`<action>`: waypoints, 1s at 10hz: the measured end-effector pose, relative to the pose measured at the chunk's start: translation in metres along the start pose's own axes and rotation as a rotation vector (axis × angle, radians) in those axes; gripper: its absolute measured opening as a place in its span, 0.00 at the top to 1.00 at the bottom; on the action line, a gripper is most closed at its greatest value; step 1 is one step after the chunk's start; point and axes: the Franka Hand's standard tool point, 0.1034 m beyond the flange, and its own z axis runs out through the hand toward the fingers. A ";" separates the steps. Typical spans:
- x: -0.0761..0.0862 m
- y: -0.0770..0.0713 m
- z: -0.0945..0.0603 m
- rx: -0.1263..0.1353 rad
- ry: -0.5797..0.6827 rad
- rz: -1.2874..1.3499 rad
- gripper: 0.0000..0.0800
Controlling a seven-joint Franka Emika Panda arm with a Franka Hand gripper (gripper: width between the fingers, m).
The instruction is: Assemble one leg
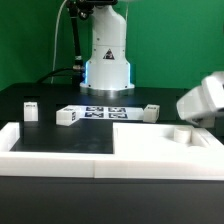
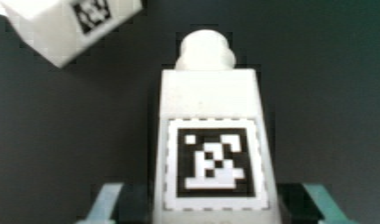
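Note:
In the wrist view my gripper point(image 2: 213, 208) is shut on a white leg point(image 2: 212, 120). The leg lies lengthwise between the two fingers point(image 2: 109, 205), with its square tag facing the camera and its round peg end pointing away. Thin dark gaps show beside it at the fingers. A second leg point(image 2: 71, 30) lies on the black table beyond. In the exterior view the blurred gripper point(image 1: 189, 126) hangs at the right behind the large white panel point(image 1: 150, 140), with a small white piece, probably the held leg point(image 1: 182, 133), under it. Three more legs lie on the table point(image 1: 30, 108), point(image 1: 67, 117), point(image 1: 150, 111).
The marker board point(image 1: 105, 111) lies in front of the robot base point(image 1: 108, 60). White border rails point(image 1: 50, 150) run along the front and the exterior view's left. The black table lies between them.

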 end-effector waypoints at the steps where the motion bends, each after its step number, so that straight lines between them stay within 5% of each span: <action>1: -0.017 0.010 -0.015 0.003 0.016 -0.005 0.64; 4: -0.033 0.026 -0.027 0.013 0.073 0.001 0.63; 6: -0.018 0.027 -0.032 0.015 0.184 0.003 0.63; 8: -0.023 0.030 -0.035 0.010 0.297 0.000 0.63; 10: -0.019 0.061 -0.074 0.017 0.469 0.009 0.63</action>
